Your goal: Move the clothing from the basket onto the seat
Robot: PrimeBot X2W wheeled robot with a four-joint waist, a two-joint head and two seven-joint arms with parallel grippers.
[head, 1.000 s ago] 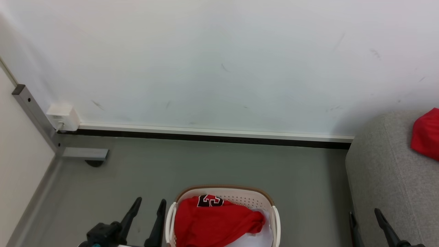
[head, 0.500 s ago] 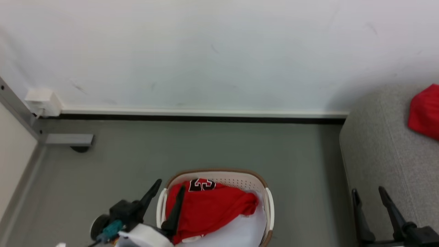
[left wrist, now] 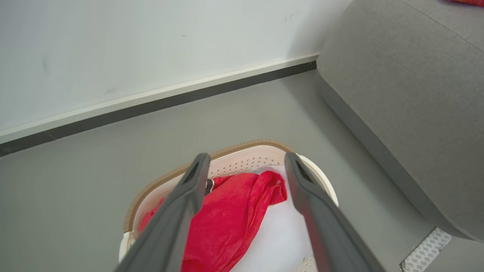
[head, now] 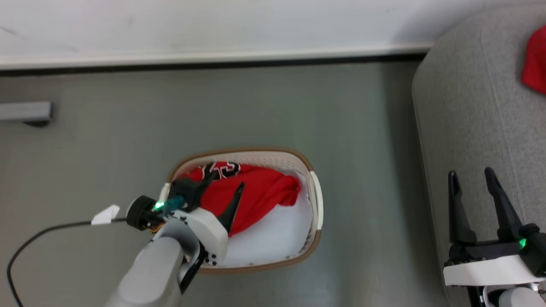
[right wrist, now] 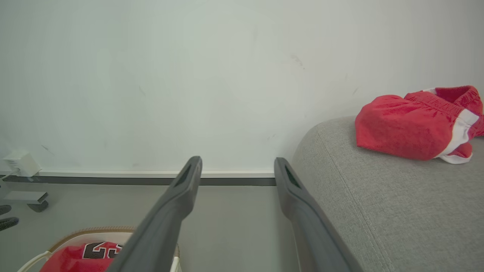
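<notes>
The left claw (head: 225,182) has two long, dark, tapering fingers (left wrist: 174,223), matt charcoal with a narrow recessed slot near each tip. At the lower left of the head view they rise from a white wrist housing (head: 204,232) marked with small dark dots, on a smooth pale-grey forearm (head: 147,275). Beside the housing is a round black module (head: 138,212) with a green light (head: 158,206) and a teal plug (head: 172,201). A black cable (head: 38,233) with a white tag (head: 106,214) runs from it. At the lower right, the right claw (head: 470,172) has the same dark fingers on a black base (head: 477,249) above a white block (head: 486,270).
</notes>
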